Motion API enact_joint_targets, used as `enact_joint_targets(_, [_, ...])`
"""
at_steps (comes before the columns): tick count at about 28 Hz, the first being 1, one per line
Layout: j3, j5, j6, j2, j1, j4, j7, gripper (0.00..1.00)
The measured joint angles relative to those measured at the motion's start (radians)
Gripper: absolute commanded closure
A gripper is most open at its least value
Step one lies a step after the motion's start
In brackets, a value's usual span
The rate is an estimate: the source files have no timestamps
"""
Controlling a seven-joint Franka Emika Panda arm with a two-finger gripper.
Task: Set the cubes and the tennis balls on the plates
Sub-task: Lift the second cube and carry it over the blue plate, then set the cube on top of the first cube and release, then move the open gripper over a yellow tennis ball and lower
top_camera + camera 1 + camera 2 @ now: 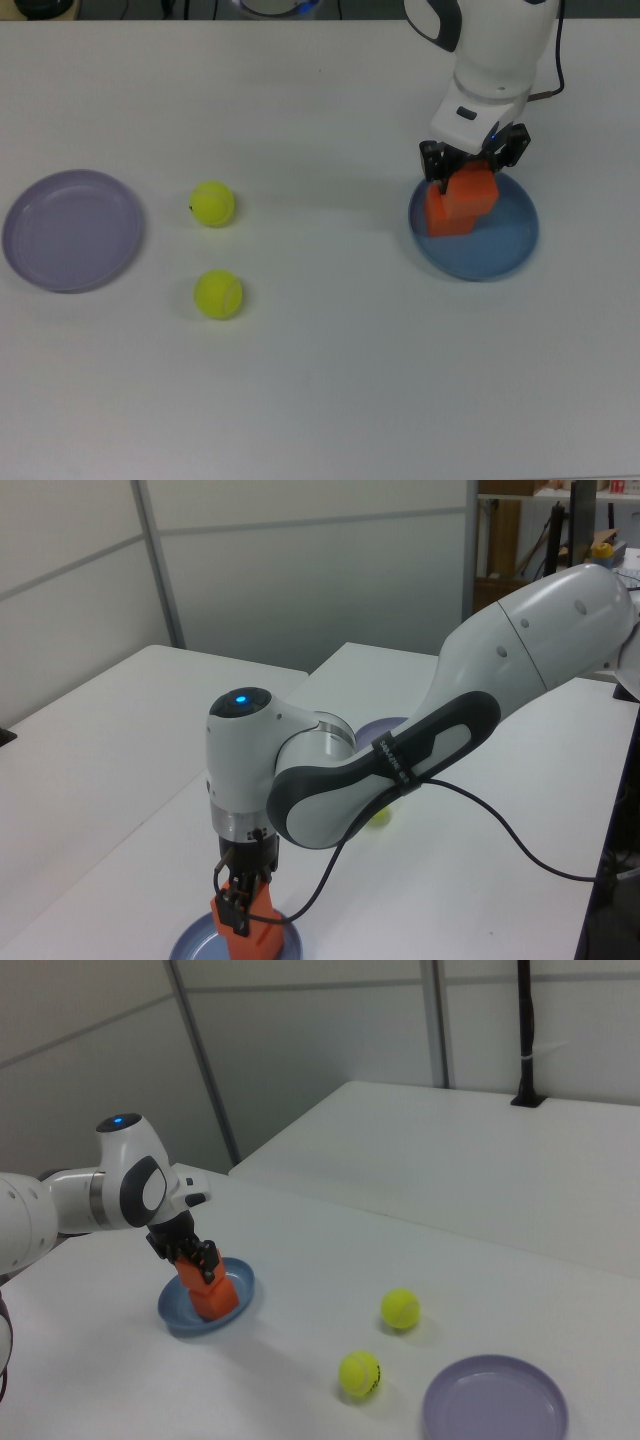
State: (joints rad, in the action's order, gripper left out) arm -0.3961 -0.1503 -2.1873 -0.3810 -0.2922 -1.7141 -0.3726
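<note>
The gripper (470,172) is closed on an orange cube (472,190), one dark finger on each side of it, and holds it over the blue plate (500,250). In the top view the held cube overlaps the second orange cube (440,216), which sits in the blue plate toward the top view's left; the held one lies above and slightly to the top view's right of it. The right view shows the same pair stacked close, the gripped cube (193,1264) over the lower cube (214,1298), though whether they touch cannot be told. In the left view the gripper (240,912) hangs straight down with orange cube (252,938) showing under it inside the plate's rim (200,945).

Well apart from the blue plate, toward the top view's left, two tennis balls rest on the white table (330,380): one ball (213,203) farther up, the other ball (218,294) below it. Beyond them, farthest from the blue plate, lies the lavender plate (70,230), with nothing on it.
</note>
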Motion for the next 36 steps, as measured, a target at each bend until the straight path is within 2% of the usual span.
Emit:
enact_joint_targets(5, [0.003, -0.001, 0.0, 0.0, 0.0, -0.005, 0.0, 1.0])
enact_joint_targets(6, [0.004, -0.001, 0.0, -0.001, 0.0, -0.006, 0.0, 0.95])
enact_joint_targets(7, [0.005, -0.002, 0.0, -0.001, 0.0, -0.006, 0.0, 0.72])
enact_joint_targets(8, [0.005, -0.003, 0.0, -0.001, 0.0, -0.006, 0.0, 0.33])
enact_joint_targets(9, [0.006, -0.004, 0.0, -0.001, 0.0, -0.006, 0.0, 0.01])
enact_joint_targets(20, [0.009, -0.019, 0.063, 0.01, 0.0, 0.004, -0.037, 0.0])
enact_joint_targets(27, [0.015, -0.017, 0.184, 0.1, 0.02, 0.037, -0.047, 0.0])
enact_joint_targets(31, [0.017, 0.026, 0.243, 0.169, 0.075, 0.042, -0.029, 0.0])
enact_joint_targets(33, [0.018, 0.064, 0.274, 0.209, 0.119, 0.043, -0.008, 0.0])
enact_joint_targets(36, [0.02, 0.094, 0.312, 0.252, 0.189, 0.043, 0.024, 0.0])
